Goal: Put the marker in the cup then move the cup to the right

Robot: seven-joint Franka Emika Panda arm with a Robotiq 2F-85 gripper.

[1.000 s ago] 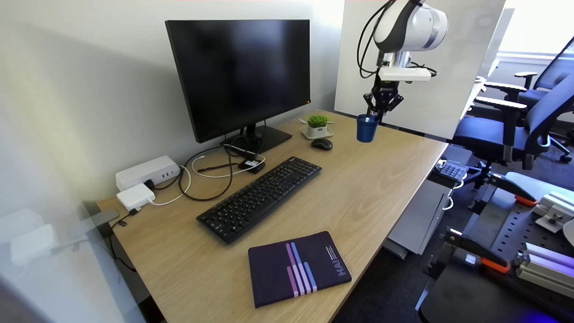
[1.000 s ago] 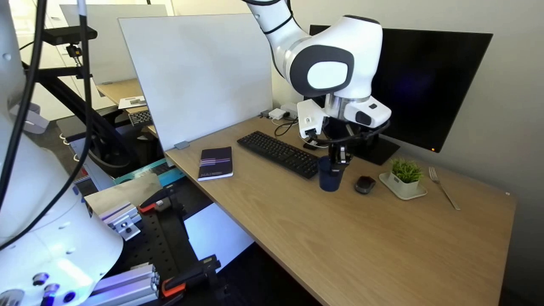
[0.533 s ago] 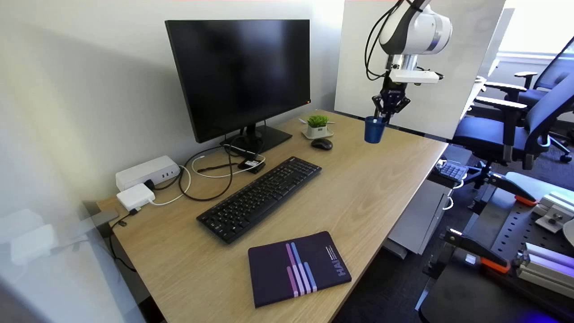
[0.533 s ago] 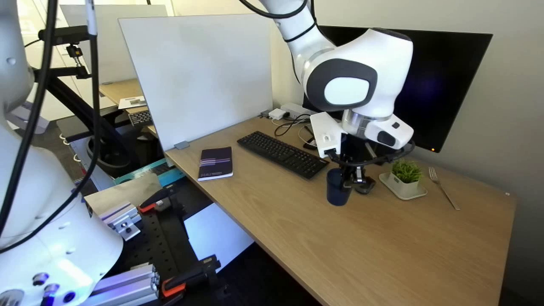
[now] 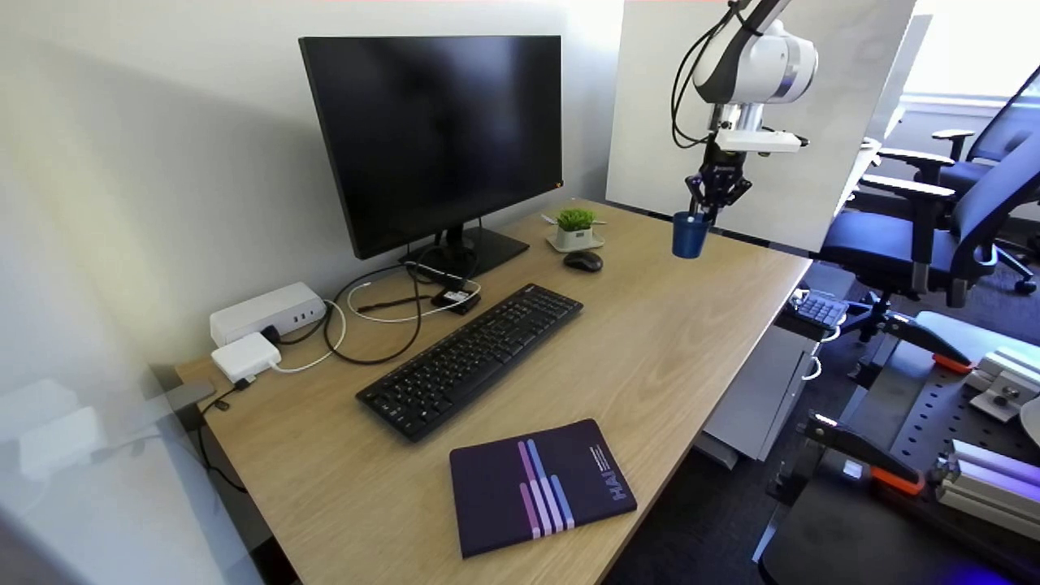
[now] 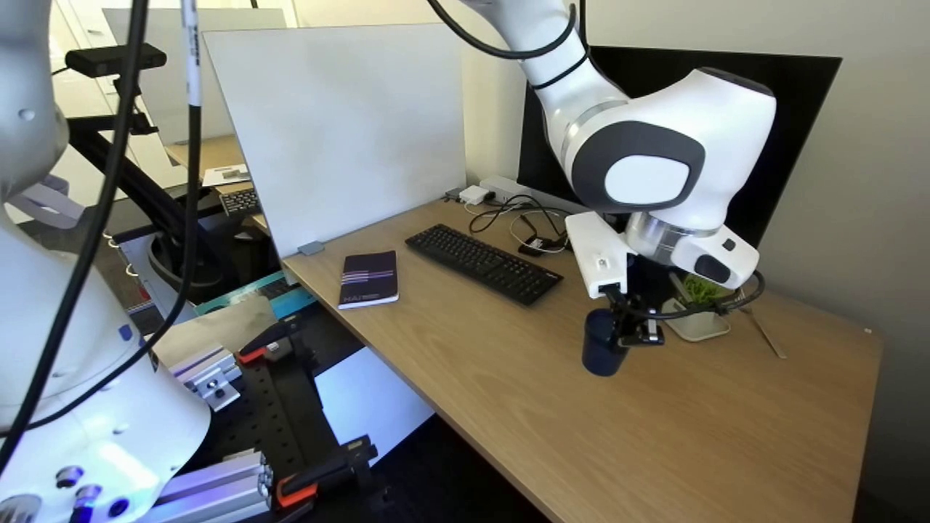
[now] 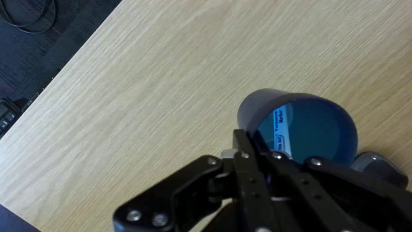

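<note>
In the wrist view, a pale permanent marker (image 7: 281,129) is contained in the dark blue cup (image 7: 254,104), set toward nine o'clock of the opening, with its label legible and its lower end hidden. The cup's wall is clamped in the closed jaws of the gripper (image 7: 249,138) at about eight o'clock, one finger inside and one outside. A black mouse (image 7: 381,169) is shown at four o'clock from the cup, on the wooden desk (image 7: 128,96).

In an exterior view, the cup (image 5: 689,240) is held nearly upright, at three o'clock from the mouse. A green plant (image 5: 575,218) is contained in a white pot (image 5: 574,239), borne on a white tray (image 5: 598,241) toward twelve o'clock from the mouse.

In an exterior view, the cup (image 6: 601,354) is seen at four o'clock from a black keyboard (image 6: 483,263); its contents cannot be made out. The pot is partly covered by a black cable (image 6: 679,315), at two o'clock from the cup.
</note>
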